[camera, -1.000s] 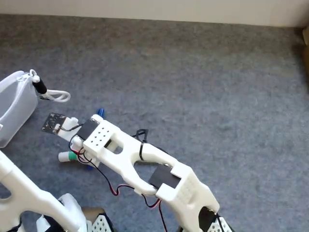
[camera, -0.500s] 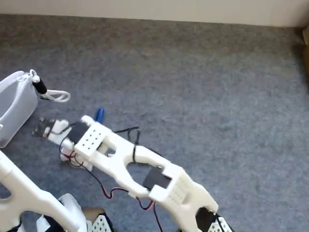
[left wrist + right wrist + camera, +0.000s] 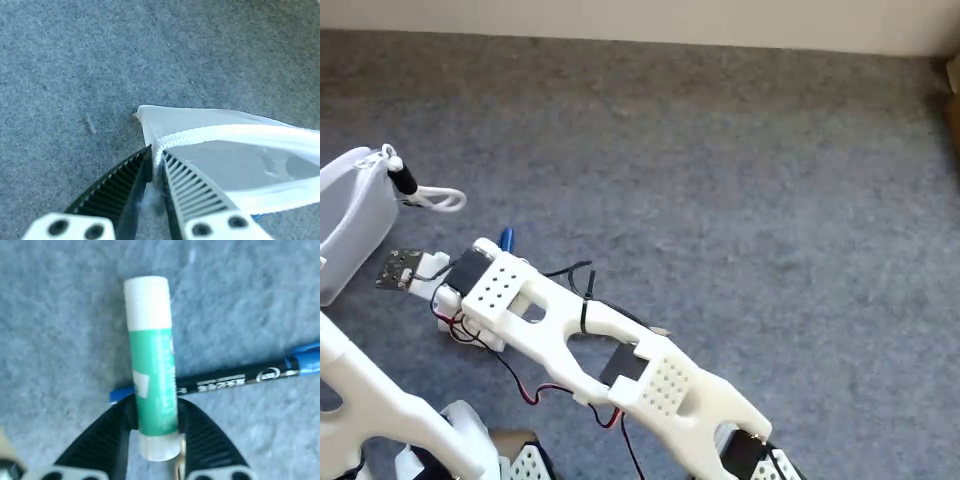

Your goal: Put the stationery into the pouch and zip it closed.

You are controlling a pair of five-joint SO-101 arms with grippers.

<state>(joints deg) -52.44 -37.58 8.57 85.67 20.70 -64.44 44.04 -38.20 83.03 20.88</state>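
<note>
Translucent white pouch [image 3: 350,215] lies at the far left, its zipper edge pinched by the left gripper [image 3: 156,153]. Right of it, the right gripper [image 3: 155,404] clasps a green-labelled glue stick [image 3: 151,370]; a black, blue-ended pen [image 3: 235,381] bearing small white print crosses behind.

Green glue stick [image 3: 151,370] crosses a black, blue-ended pen [image 3: 235,381]; translucent pouch [image 3: 230,160] lies apart.

The glue stick [image 3: 150,370] crosses over the pen [image 3: 235,380], between the fingers [image 3: 202,432] of the right gripper [image 3: 156,412].
</note>
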